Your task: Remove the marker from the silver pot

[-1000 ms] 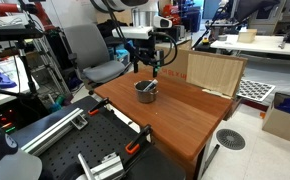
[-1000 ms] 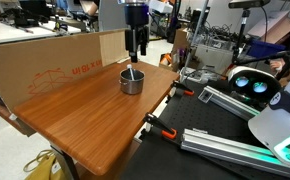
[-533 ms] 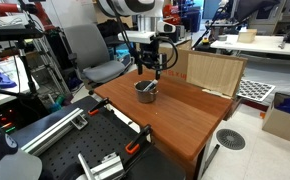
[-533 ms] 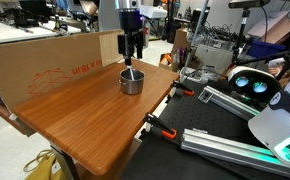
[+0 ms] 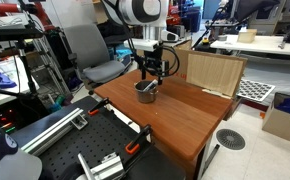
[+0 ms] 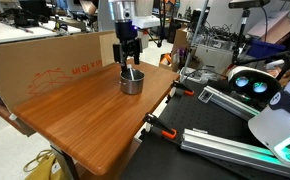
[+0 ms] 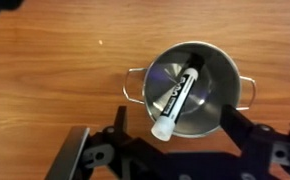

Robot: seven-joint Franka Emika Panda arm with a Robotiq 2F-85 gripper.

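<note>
The silver pot [image 7: 193, 92] is small, round and shiny, with two wire handles, and stands on the brown wooden table. The marker [image 7: 177, 102] leans inside it, white body with black lettering, its white bottom end resting over the pot's near rim. My gripper [image 7: 175, 135] is open, straight above the pot, with one dark finger on each side of the marker's white bottom end; it grips nothing. In both exterior views the gripper [image 5: 150, 70] [image 6: 131, 62] hangs low over the pot [image 5: 146, 92] [image 6: 132, 82].
A wooden board [image 5: 215, 72] stands upright on the table behind the pot. A cardboard wall [image 6: 45, 65] lines the table's far edge. An office chair [image 5: 90, 55] and equipment racks stand around the table [image 5: 195, 115].
The gripper has come down closer to the pot. The pot and marker have not moved.
</note>
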